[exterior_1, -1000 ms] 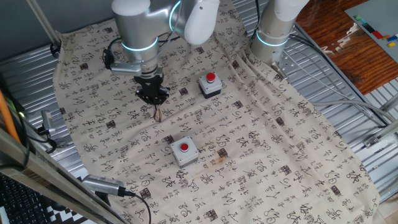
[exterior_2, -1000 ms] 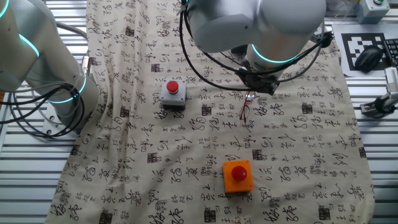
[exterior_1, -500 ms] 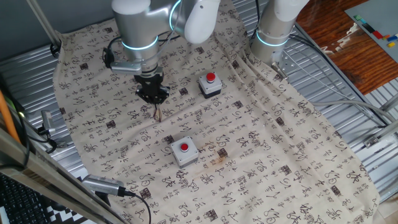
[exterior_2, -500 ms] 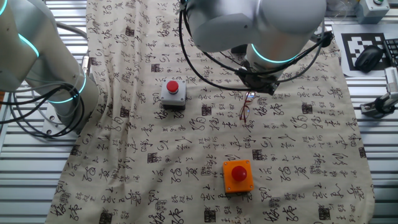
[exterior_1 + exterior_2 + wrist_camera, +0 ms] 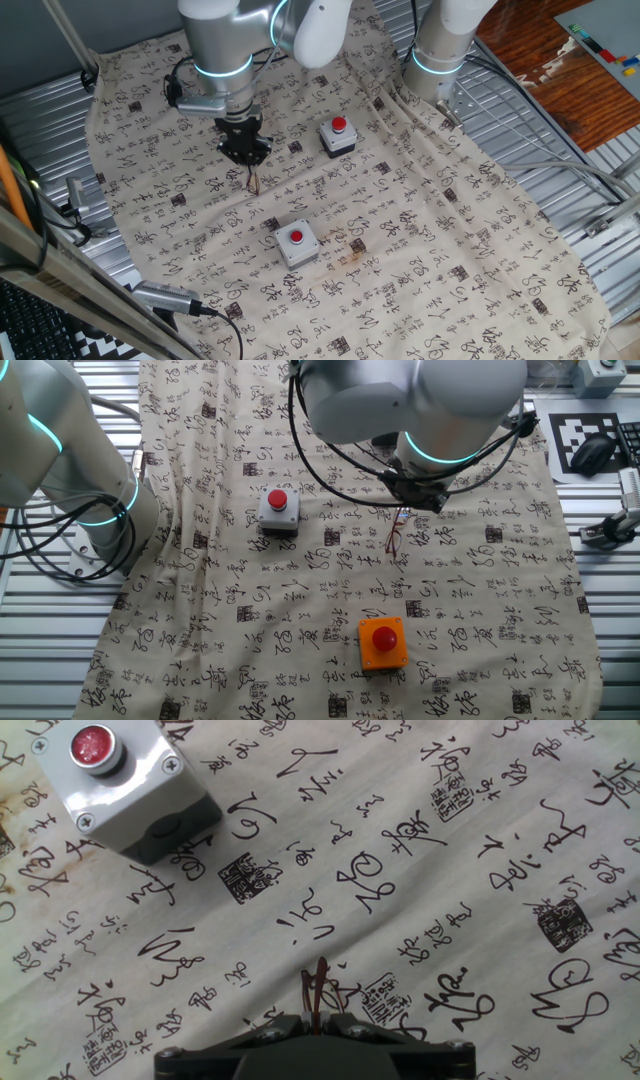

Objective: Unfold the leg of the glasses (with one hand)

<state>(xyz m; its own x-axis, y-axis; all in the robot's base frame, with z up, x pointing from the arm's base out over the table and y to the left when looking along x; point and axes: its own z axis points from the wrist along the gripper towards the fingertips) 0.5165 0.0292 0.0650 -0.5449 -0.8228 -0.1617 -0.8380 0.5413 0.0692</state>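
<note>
Jaws lifted slightly, glasses point(image 5: 253, 181) with them | I read jaws clenched on glasses | leg not yet unfolded, swing pending

Count: 1 pair of glasses point(image 5: 394, 540). 3 button boxes: 2 grey with red buttons point(image 5: 337, 137) point(image 5: 294, 242), 1 orange point(image 5: 383, 643). 2 robot arms point(image 5: 225, 45) point(image 5: 445, 40). 1 printed cloth point(image 5: 450, 260) on the surface.
</note>
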